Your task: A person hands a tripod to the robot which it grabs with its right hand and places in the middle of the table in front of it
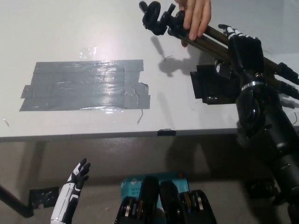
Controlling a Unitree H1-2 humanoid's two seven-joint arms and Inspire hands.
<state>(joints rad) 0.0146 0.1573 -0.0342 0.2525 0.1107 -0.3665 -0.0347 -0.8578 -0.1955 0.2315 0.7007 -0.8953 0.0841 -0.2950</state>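
Tripod [205,35] is up at the far right, held in the air over the table [93,37], lying sideways with its head [154,16] pointing left and the legs running off to the right. A person's hand [195,16] grips it just behind the head. Right hand [243,46] is right at the legs, back of the hand facing the camera, so I can't tell if it's actually clenched on them or not. Below it there's a black tape patch [212,84], and a big grey tape patch [84,86] sits mid-left on the table. Left hand [77,179] hangs near-left below the table edge, fingers spread, holding nothing.
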